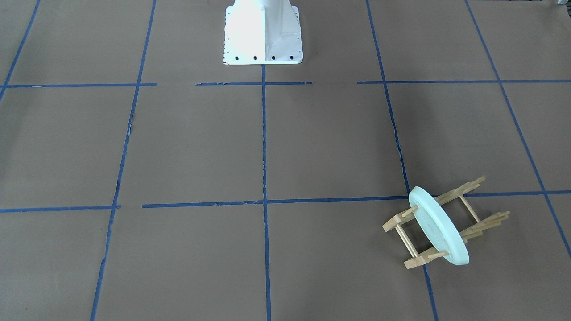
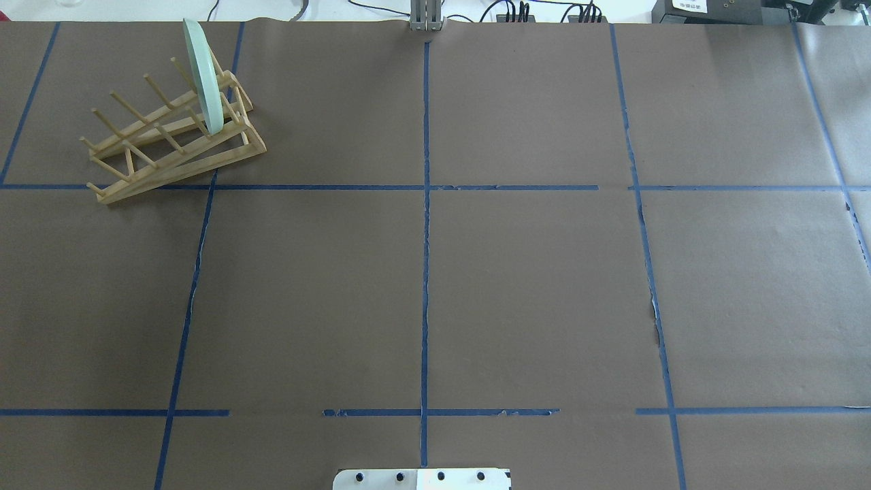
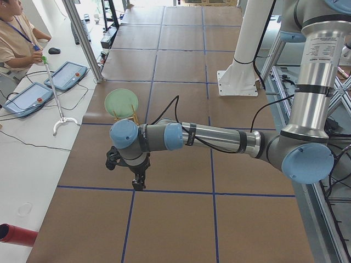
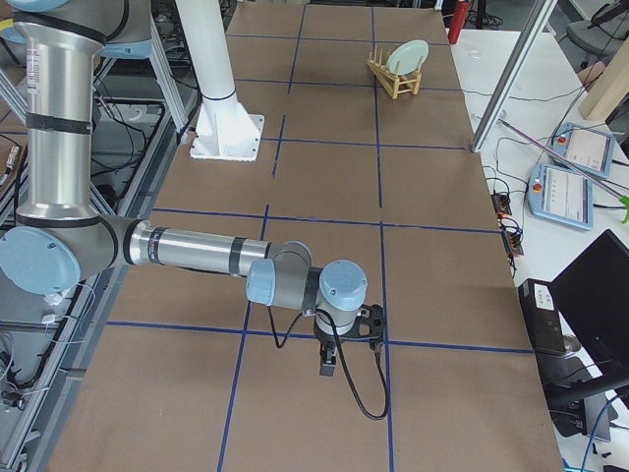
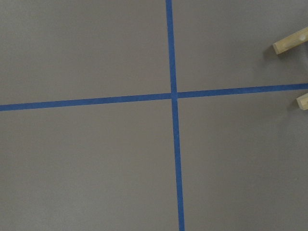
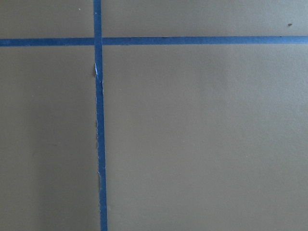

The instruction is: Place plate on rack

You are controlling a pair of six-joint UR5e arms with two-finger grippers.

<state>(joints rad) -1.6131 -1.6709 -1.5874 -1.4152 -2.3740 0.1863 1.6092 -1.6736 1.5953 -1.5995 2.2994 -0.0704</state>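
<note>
The pale mint-green plate point(image 1: 439, 227) stands on edge between the pegs of the light-wood rack point(image 1: 484, 220), at the far left corner of the table in the overhead view, plate point(image 2: 204, 75) on rack point(image 2: 177, 160). The pair also shows in the exterior left view point(image 3: 121, 101) and the exterior right view point(image 4: 406, 57). Two rail ends of the rack point(image 5: 290, 42) show at the left wrist view's right edge. My left gripper point(image 3: 138, 185) hangs over the table apart from the rack, my right gripper point(image 4: 327, 370) far from it. I cannot tell whether either is open or shut.
Brown paper with a blue tape grid covers the table. The white robot base point(image 1: 263, 35) stands at the table's middle edge. An operator point(image 3: 13, 33), teach pendants point(image 3: 68, 74) and a red cylinder point(image 3: 16, 234) are beside the table on the rack's side.
</note>
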